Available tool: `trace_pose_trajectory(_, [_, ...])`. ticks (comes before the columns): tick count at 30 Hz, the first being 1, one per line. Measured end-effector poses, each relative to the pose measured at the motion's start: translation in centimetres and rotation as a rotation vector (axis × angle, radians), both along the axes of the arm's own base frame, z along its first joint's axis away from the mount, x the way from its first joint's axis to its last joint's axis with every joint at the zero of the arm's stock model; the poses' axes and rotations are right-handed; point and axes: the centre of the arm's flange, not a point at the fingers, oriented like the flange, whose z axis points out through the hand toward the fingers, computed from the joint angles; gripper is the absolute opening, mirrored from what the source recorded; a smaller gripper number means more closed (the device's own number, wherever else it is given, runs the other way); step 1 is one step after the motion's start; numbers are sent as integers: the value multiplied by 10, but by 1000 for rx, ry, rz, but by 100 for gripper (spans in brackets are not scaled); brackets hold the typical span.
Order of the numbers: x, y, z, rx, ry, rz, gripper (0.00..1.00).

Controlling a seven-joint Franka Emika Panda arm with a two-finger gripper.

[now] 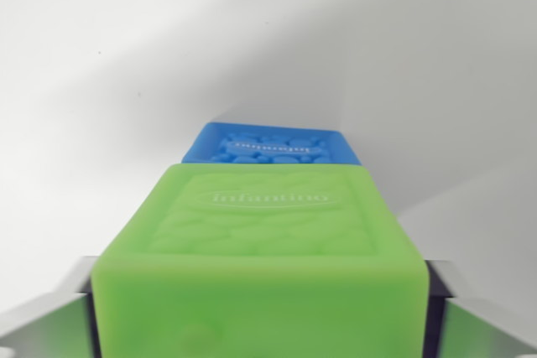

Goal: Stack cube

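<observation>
A green soft cube (pixel 264 257) with raised lettering fills the lower half of the wrist view. My gripper (pixel 264 324) is shut on it, with one metal finger (pixel 46 316) at the wrist view's left and the other (pixel 482 316) at the right, both pressed against its sides. Just beyond the green cube a blue cube (pixel 273 145) with a bumpy top rests on the white surface. Only the blue cube's top shows; its near side is hidden by the green cube. I cannot tell whether the two cubes touch.
A plain white surface (pixel 126 81) surrounds the cubes, with a broad grey shadow (pixel 419 73) across the upper right.
</observation>
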Motion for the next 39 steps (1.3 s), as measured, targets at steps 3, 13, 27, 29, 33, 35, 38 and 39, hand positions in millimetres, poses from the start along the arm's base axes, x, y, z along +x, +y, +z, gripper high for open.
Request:
trace_pose_trajectory(3, [0,0,0,0,0,0,100])
trace_pose_trajectory(13, [0,0,0,0,0,0,100])
trace_pose_trajectory(27, [0,0,2,0,-1,-1,100])
trace_pose_trajectory(29, [1,0,5,1,-2,-1,100])
trace_pose_trajectory(33, [1,0,13,1,-4,-1,100])
trace_pose_trajectory(35, [1,0,17,1,-4,-1,100])
trace_pose_trajectory(38, [1,0,25,1,-4,1,100])
trace_pose_trajectory(39, [1,0,28,1,-5,1,100])
